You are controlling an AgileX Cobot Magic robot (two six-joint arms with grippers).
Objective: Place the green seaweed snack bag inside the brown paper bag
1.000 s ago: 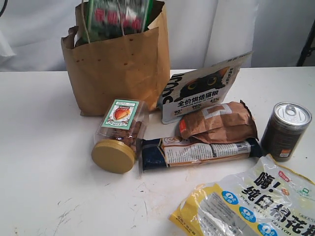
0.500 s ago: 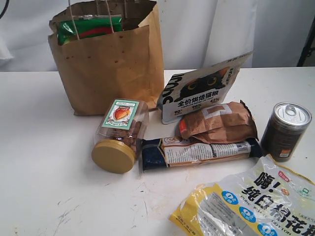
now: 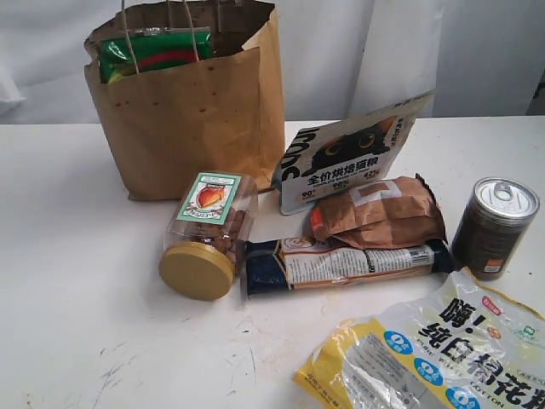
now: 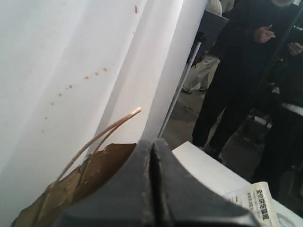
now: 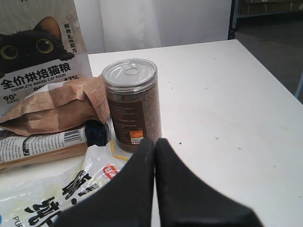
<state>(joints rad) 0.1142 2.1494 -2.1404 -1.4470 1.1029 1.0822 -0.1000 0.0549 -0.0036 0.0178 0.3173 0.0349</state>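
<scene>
A second ago the snack bag [image 3: 153, 53] stood high. Now it sits low inside the paper bag [image 3: 192, 128], with only its top edge showing, so you may count the task as done. Only the wrist views show the left gripper [image 4: 152, 156] by the bag's rim and the right gripper [image 5: 155, 151] near the can [image 5: 131, 101]. Both are closed and empty.

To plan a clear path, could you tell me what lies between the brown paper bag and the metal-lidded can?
In the exterior view, the cat-print pouch and the small crumpled brown pouch sit between the brown paper bag and the can.
</scene>
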